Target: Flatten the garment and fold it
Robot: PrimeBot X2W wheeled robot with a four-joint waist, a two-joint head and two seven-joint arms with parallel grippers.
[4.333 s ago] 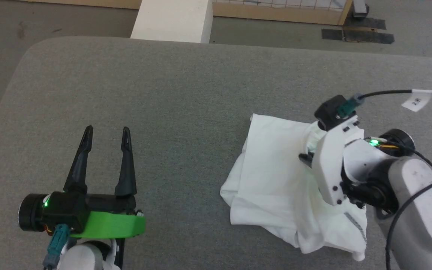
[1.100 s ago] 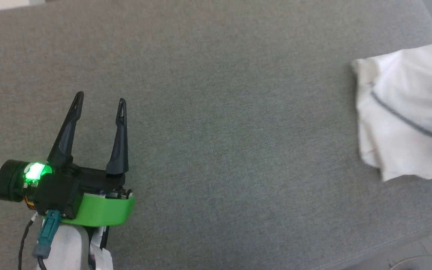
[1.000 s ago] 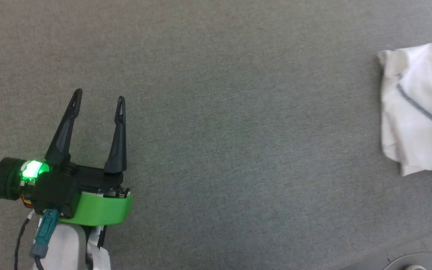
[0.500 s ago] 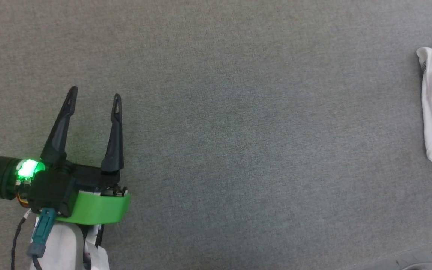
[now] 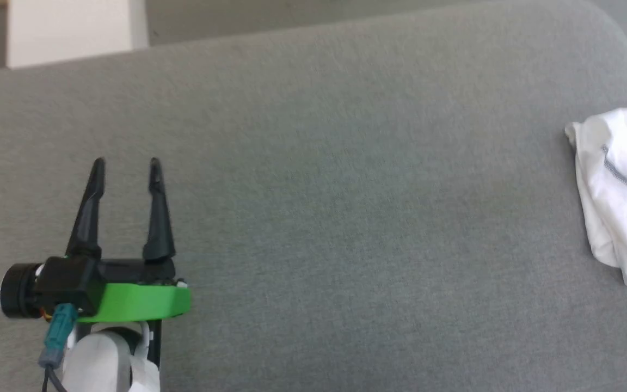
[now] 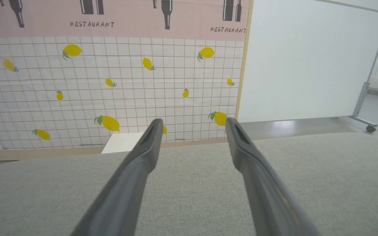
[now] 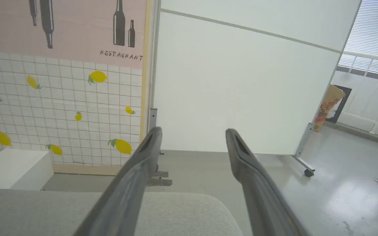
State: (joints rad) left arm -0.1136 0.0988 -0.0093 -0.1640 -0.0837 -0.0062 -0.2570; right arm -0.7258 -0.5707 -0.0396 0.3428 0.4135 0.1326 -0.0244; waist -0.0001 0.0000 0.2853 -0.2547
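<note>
Spotter: Garment point(image 5: 618, 185) lies at three o'clock in the head view, a rumpled white heap on the grey surface point(image 5: 346, 207). It runs off the picture's edge, and one dark stitched seam crosses it.
Checker: Where's the left gripper point(image 5: 126, 163)?
Spotter: Eight o'clock, over the surface and well apart from the cloth. Its fingers are spread with nothing between them.
Checker: And the right gripper point(image 7: 193, 131)?
Spotter: Released too, going by its own wrist view. Fingers wide and empty, pointing past the surface's rounded corner toward a white partition point(image 7: 241, 91) at twelve o'clock.
Checker: The white box point(image 5: 68, 30)?
Spotter: Eleven o'clock in the head view, on the floor beyond the surface's far edge.
</note>
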